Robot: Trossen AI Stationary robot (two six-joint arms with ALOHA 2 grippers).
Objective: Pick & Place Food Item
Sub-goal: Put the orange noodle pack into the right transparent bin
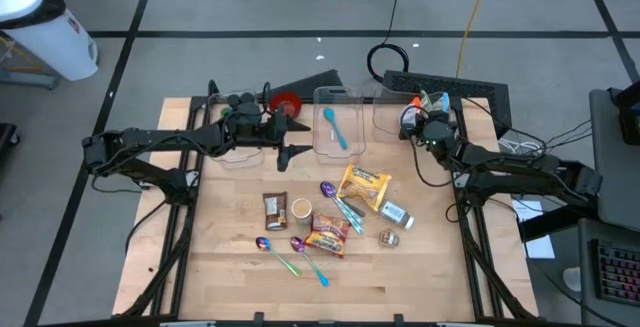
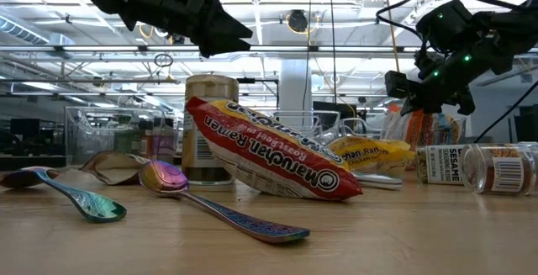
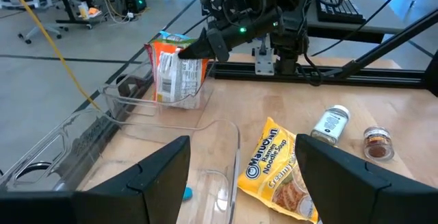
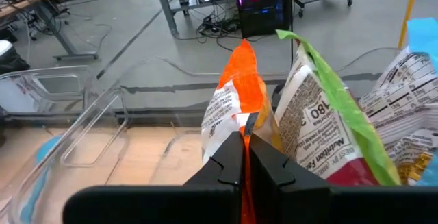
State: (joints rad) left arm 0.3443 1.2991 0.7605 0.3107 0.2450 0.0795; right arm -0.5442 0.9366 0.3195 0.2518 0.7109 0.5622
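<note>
My right gripper (image 4: pixel 245 142) is shut on an orange-and-white snack packet (image 3: pixel 174 70) at the clear bin (image 1: pixel 385 117) on the table's far right; it also shows in the high view (image 1: pixel 412 119). Other packets with green and blue edges (image 4: pixel 328 114) stand beside it in that bin. My left gripper (image 1: pixel 295 139) is open and empty above the far middle of the table, by the middle clear bin (image 1: pixel 338 145), which holds a blue spoon (image 1: pixel 335 127). My right gripper pinches the orange packet's upper edge (image 4: pixel 246 118) between its two fingers. The fingers come slanting down from the table's right side. The packet stands upright with its lower part (image 3: pixel 179 94) inside the clear bin; whether it rests on the bin's floor I cannot tell.
On the table's middle lie a Maruchan ramen packet (image 1: pixel 328 235), a yellow noodle packet (image 1: pixel 365 187), a brown packet (image 1: pixel 274 209), a small cup (image 1: pixel 300 208), two spice jars (image 1: pixel 396 214) and several iridescent spoons (image 1: pixel 275 250). A third clear bin (image 1: pixel 235 127) stands far left.
</note>
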